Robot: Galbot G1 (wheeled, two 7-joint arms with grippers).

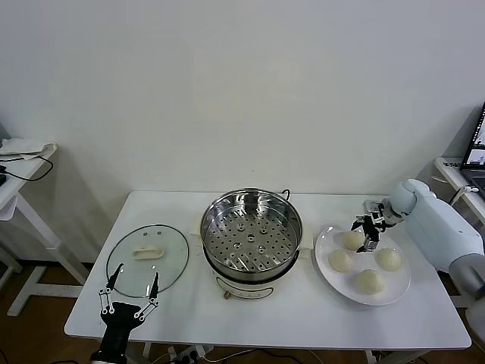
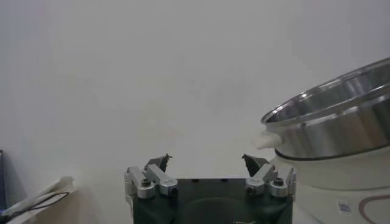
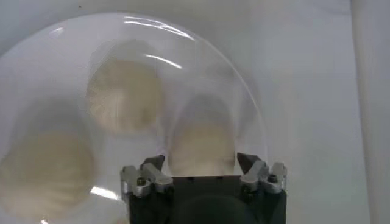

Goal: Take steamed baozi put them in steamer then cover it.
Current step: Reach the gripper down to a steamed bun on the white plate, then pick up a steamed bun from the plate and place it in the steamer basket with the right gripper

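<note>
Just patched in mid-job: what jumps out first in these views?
The shiny round stainless-steel steamer sits empty at the table's middle, its clear glass lid lying flat to its left. The right gripper hovers, fingers open, over four cream-white baozi on the white plate; the left gripper waits by the lid.

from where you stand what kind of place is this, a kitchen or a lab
Probably a lab or test room set up as a mock kitchen. A steamer and a plate of baozi sit on a plain white folding table against a bare wall, with a laptop on a side desk.
</note>
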